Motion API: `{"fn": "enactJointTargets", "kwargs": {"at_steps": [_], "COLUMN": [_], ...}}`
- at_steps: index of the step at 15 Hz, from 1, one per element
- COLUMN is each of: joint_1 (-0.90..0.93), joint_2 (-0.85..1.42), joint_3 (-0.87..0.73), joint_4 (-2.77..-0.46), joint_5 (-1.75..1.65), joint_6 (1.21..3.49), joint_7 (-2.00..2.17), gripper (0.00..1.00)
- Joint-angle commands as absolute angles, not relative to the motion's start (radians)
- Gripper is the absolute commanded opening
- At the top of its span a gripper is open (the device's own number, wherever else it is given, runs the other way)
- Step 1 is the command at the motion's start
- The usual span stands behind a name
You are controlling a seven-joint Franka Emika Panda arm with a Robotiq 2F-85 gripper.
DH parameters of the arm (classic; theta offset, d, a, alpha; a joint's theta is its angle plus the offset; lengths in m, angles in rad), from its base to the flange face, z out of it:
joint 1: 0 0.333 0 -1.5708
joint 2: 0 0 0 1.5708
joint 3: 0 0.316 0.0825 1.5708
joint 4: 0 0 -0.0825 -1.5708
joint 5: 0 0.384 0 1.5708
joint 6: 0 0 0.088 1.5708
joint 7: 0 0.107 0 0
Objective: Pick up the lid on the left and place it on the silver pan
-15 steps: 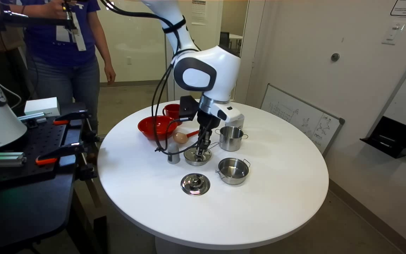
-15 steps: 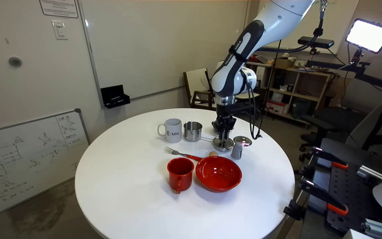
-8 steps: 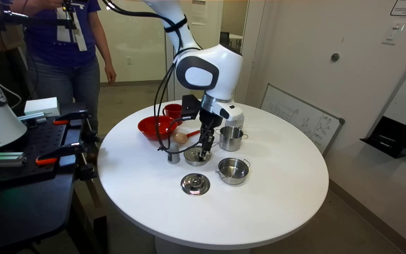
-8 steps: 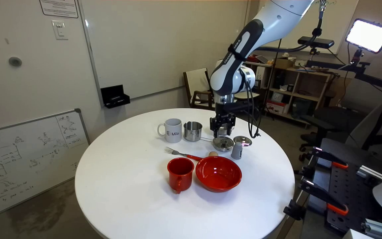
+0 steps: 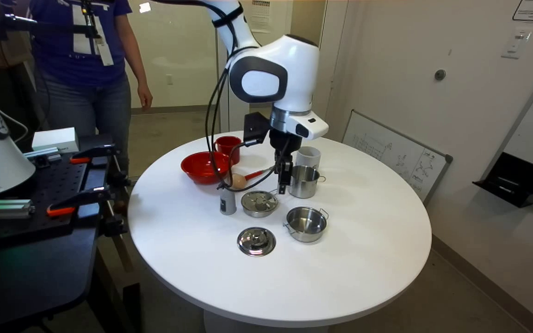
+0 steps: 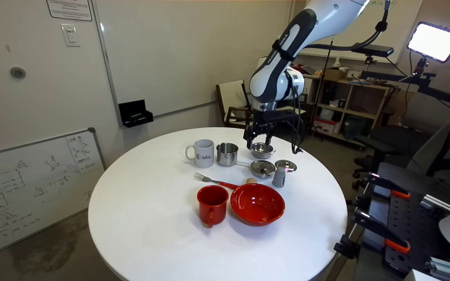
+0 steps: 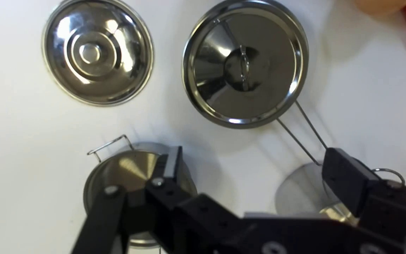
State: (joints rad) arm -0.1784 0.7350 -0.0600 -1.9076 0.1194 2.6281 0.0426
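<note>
We judge our lid (image 7: 250, 70) is the flat one on the long-handled pan (image 5: 258, 213), at one o'clock in the wrist view: likely light, stiff, slippery, best pinched by its loop (image 7: 244, 66). At its nine o'clock lies a knobbed lid (image 7: 97, 54). Our gripper (image 7: 255, 169) hangs widely spread, empty.

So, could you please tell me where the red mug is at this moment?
In an exterior view, the red mug stands on the white table, just left of the red bowl, with the fork lying behind it.
</note>
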Motion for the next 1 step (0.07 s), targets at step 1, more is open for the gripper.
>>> {"fn": "enactJointTargets", "kwargs": {"at_steps": [1], "joint_1": [-0.175], "joint_2": [0.718], "joint_3": [-0.063], "joint_4": [-1.922], "joint_5": [0.123], "joint_6": [2.636], "joint_7": [0.041], "gripper": [1.0]}}
